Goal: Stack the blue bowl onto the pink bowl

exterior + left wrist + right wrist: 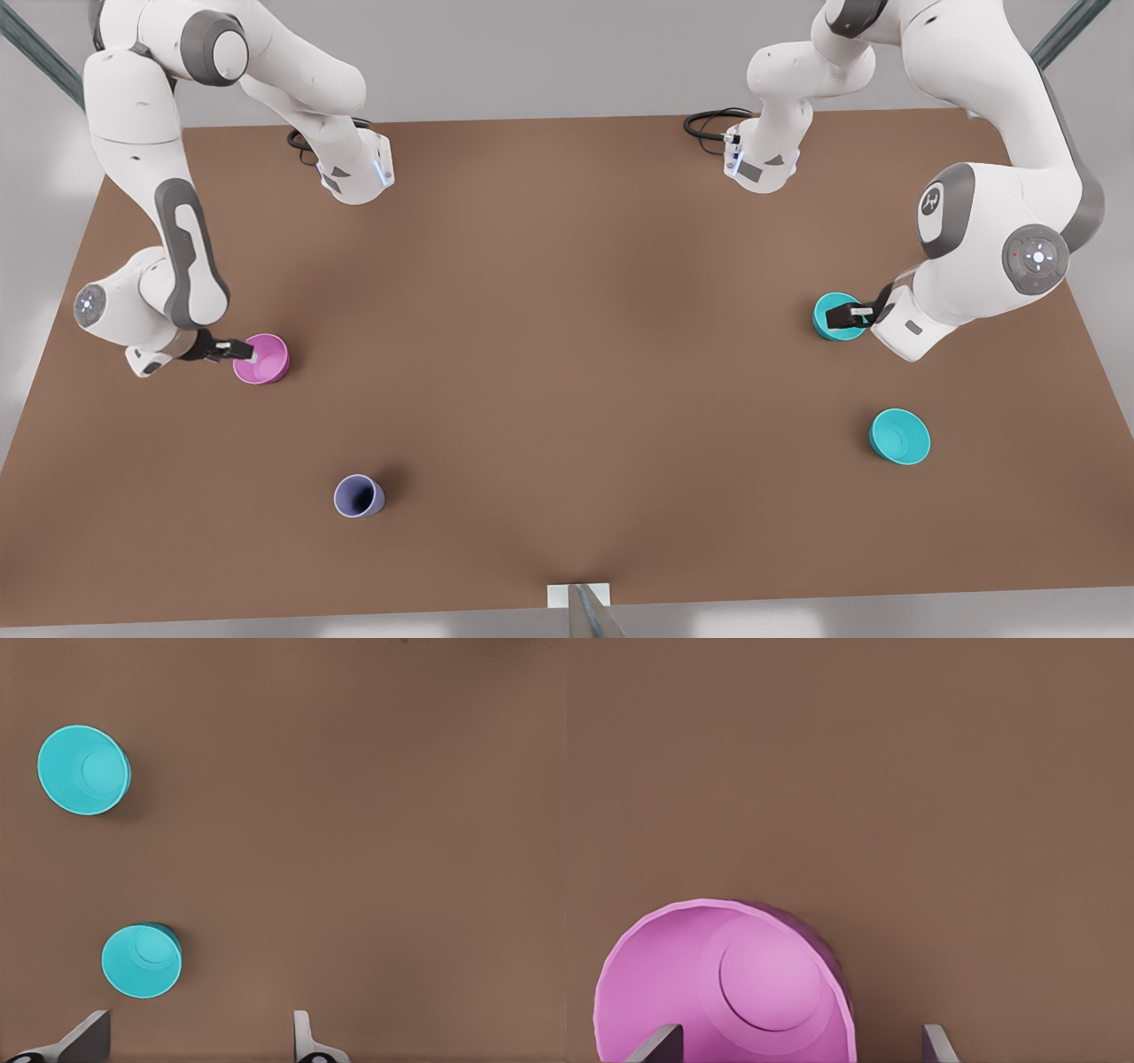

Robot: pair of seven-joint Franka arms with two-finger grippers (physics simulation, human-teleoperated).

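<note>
Your left claw (852, 312) hovers spread over the blue bowl (833, 317), near the turquoise bowl (900, 436); you could grab the wrong one. Your right claw (239, 351), also spread, straddles the pink bowl's (263, 359) rim and may tip it.

Pink bowl (262, 358) far from blue bowl (836, 316)

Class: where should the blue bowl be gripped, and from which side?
I'd pinch its rim wall from above, one finger inside, one outside: the blue bowl stands upright, mouth open. The open left gripper is at it; the right gripper at the pink bowl.
</note>
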